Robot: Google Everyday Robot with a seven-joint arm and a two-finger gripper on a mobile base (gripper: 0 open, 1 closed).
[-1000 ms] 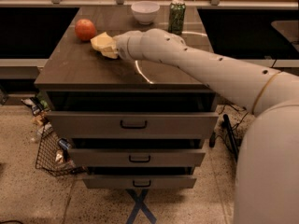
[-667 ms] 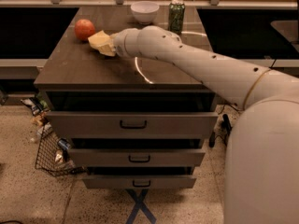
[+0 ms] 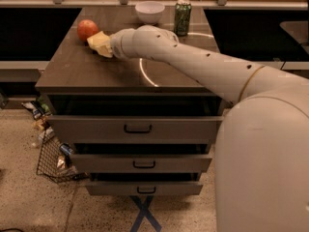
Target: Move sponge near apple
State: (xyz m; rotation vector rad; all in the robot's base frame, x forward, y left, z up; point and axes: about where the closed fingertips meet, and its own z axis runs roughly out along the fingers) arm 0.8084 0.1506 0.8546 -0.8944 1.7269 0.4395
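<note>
The apple (image 3: pixel 87 29), round and orange-red, sits at the far left of the dark cabinet top (image 3: pixel 91 74). The pale yellow sponge (image 3: pixel 97 39) is right beside it, on its right side and just about touching it. My gripper (image 3: pixel 103 47) reaches in from the right at the end of the long white arm and is opening to let go of the sponge, low over the top. The arm's wrist hides the sponge's right end.
A white bowl (image 3: pixel 149 11) and a green drink can (image 3: pixel 182 17) stand at the back of the top. Below are three drawers with handles (image 3: pixel 137 128). A wire basket (image 3: pixel 52 156) with clutter sits on the floor at the left. My arm crosses the right half.
My gripper has moved left and a little back with the sponge, bringing it from a short gap away to right beside the apple. The apple has not moved.
</note>
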